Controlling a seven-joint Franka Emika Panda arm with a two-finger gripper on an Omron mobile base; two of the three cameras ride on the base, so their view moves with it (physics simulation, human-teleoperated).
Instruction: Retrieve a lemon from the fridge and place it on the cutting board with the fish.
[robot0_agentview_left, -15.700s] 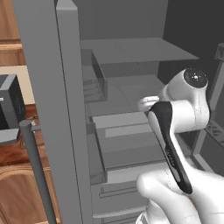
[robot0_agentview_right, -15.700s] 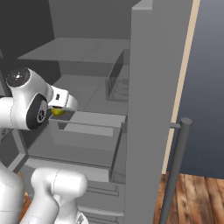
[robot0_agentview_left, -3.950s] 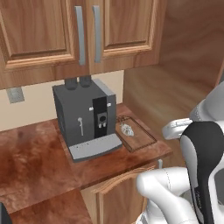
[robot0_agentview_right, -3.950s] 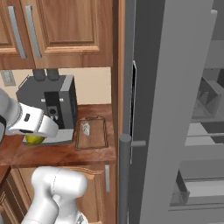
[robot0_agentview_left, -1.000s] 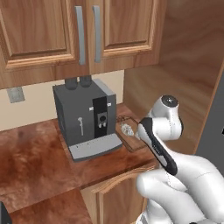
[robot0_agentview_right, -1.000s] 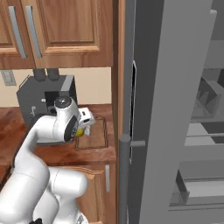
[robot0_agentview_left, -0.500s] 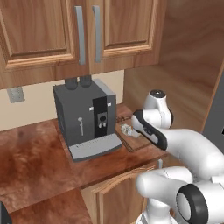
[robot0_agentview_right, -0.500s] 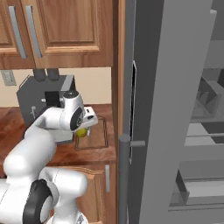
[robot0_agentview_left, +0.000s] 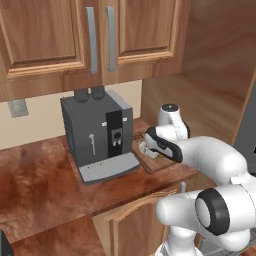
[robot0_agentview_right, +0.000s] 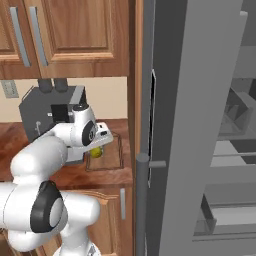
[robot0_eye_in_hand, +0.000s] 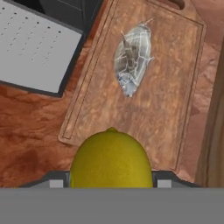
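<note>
So the robot is sitting in front of a reddish-brown marbled countertop (robot0_agentview_left: 35, 175), with brown wooden wall cabinets (robot0_agentview_left: 75, 35) hanging above it and a beige back wall carrying an outlet (robot0_agentview_left: 17, 107). Over on the right, the grey fridge (robot0_agentview_right: 195, 125) is standing with its door swung open, shelves and drawers showing inside.

A dark grey coffee machine (robot0_agentview_left: 97, 135) is taking up the middle of the counter, its perforated grey drip tray (robot0_eye_in_hand: 37, 50) lying just beside the left edge of the cutting board (robot0_eye_in_hand: 175, 83). The board is lying squeezed between the machine and a wooden side panel on the right, so the working spot is looking pretty tight.

The fish (robot0_eye_in_hand: 132, 59) is lying toward the far half of the board, its long axis running roughly along the board's length, narrow end pointing back toward the near edge.

The gripper (robot0_agentview_right: 100, 145) is hanging above the near part of the board, clamped on the lemon (robot0_eye_in_hand: 111, 158). The lemon's little nub is pointing toward the fish in the hand view, and it is being held up off the wood, well short of the fish.
</note>
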